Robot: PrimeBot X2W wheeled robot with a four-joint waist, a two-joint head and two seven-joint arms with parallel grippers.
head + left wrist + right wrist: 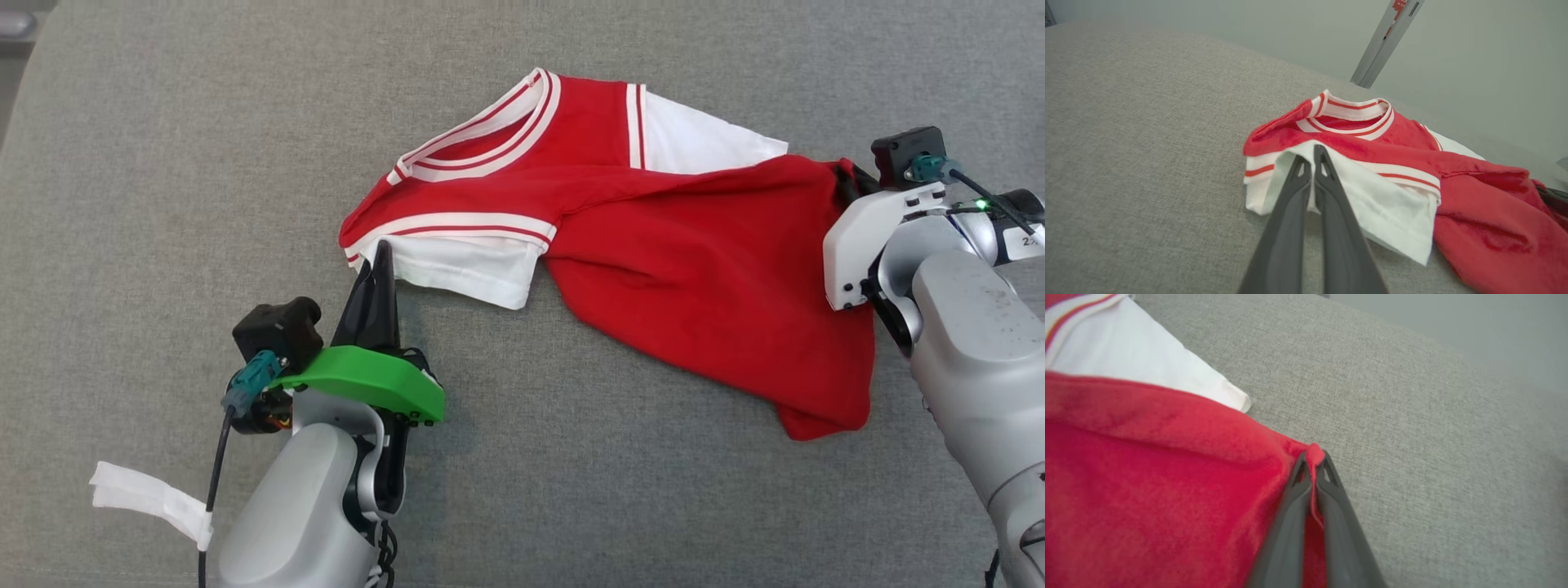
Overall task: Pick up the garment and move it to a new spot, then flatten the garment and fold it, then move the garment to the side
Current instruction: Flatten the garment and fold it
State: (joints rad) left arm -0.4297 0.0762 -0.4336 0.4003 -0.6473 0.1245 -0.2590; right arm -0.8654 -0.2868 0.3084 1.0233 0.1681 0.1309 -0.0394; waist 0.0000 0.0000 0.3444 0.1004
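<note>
A grey cushion [163, 204] spreads under everything. On it lies the red shirt [653, 245], crumpled, about in the middle and reaching to the right. Its striped collar is at the far side, and its red body is drawn in folds to the right and toward the robot. One white sleeve [457, 273] points toward the robot, and the other white sleeve shows at the far right behind the red cloth.

The right gripper [845, 175] is at the right end of the shirt. In the right wrist view its fingers are pressed together on a corner of the red edge [1314, 455], and a bit of red cloth stands out between the tips.

The left gripper [381, 255] is at the left end, with its fingers pressed together and the tips on the near sleeve, beside the striped band. In the left wrist view the tips [1312, 153] lie over the white cloth, but it is not clear whether they pinch it.
</note>
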